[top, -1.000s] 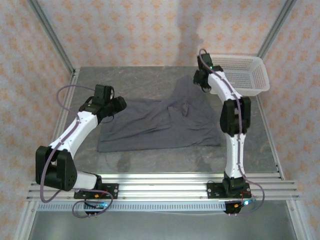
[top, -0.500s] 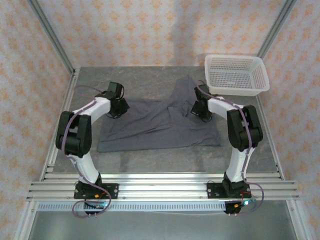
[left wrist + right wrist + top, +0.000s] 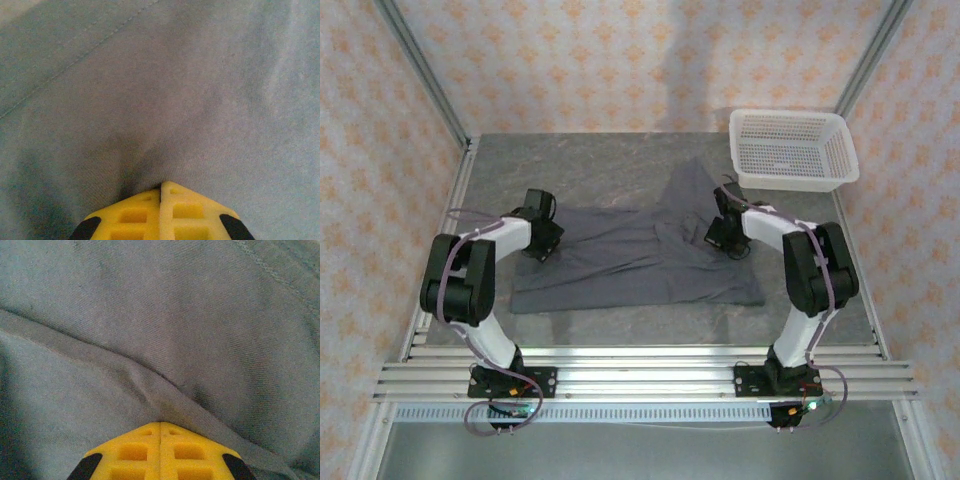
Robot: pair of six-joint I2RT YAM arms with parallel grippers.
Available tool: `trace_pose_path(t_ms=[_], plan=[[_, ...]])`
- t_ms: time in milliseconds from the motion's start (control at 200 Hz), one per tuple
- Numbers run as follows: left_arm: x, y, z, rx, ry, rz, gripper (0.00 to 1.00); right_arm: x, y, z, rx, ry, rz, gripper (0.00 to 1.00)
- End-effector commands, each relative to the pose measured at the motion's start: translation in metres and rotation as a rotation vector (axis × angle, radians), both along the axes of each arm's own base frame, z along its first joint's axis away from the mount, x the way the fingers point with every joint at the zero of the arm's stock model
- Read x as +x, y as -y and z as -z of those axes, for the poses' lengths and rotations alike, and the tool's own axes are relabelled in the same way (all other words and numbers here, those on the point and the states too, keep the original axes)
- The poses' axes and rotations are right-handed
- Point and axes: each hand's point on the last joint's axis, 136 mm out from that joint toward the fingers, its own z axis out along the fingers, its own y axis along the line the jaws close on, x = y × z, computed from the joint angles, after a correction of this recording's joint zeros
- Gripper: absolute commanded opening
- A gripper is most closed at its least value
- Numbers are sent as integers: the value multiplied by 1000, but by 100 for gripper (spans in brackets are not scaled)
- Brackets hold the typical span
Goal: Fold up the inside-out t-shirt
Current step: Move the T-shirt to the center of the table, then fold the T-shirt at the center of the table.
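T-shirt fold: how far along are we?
Done: the t-shirt lies spread mostly flat on the table, apart from one part peaking toward the white basket.
In hand: the left gripper and right gripper are both shut, each pinching a pucker of cloth near opposite ends.
Left: no fold is visible yet, so all the folding remains.

t-shirt (image 3: pixel 640 262) spread on the table (image 3: pixel 610 165), basket (image 3: pixel 790 150) on its far right corner, behind the shirt
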Motion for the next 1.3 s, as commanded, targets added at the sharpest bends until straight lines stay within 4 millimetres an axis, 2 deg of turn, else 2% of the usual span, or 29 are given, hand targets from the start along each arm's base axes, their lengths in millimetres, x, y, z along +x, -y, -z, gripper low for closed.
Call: trace_pose_path(t_ms=[0,85,155,210,285,340,410,440,505,595,736,761,811,846,946,1076,1296], plan=[[-58,-23,25,81,-158,-94,0,-50,3,19,-16,-148,-15,0],[-70,-21,25,75,-158,-87,0,-63,5,18,-21,-160,-28,0],[-63,-15,15,75,-111,-39,0,-58,3,4,-7,-116,-43,3],[-48,-7,-1,93,-45,26,0,-39,-3,-20,6,-39,-66,6],[-24,2,-35,167,64,108,0,-7,-7,-54,-8,79,-93,11],[-10,6,-61,235,136,148,0,19,-2,-75,-67,161,-97,16],[3,7,-86,270,207,169,9,52,9,-90,-175,247,-105,23],[8,9,-95,271,240,179,11,64,16,-90,-226,266,-102,28],[16,13,-112,273,304,210,15,89,26,-87,-296,285,-105,30],[22,25,-132,257,383,300,19,118,27,-76,-327,278,-133,30],[22,50,-156,211,499,472,24,145,22,-53,-365,236,-205,33],[21,52,-159,206,512,488,24,148,22,-49,-369,230,-214,37],[17,54,-162,203,532,503,27,152,21,-41,-373,214,-233,46],[15,53,-164,208,544,505,29,155,21,-35,-371,198,-237,47],[9,51,-167,222,554,512,37,157,20,-23,-336,169,-239,48],[5,47,-170,238,548,508,46,158,15,-17,-290,149,-243,48],[4,41,-178,236,542,481,62,148,12,-1,-251,84,-228,47]])
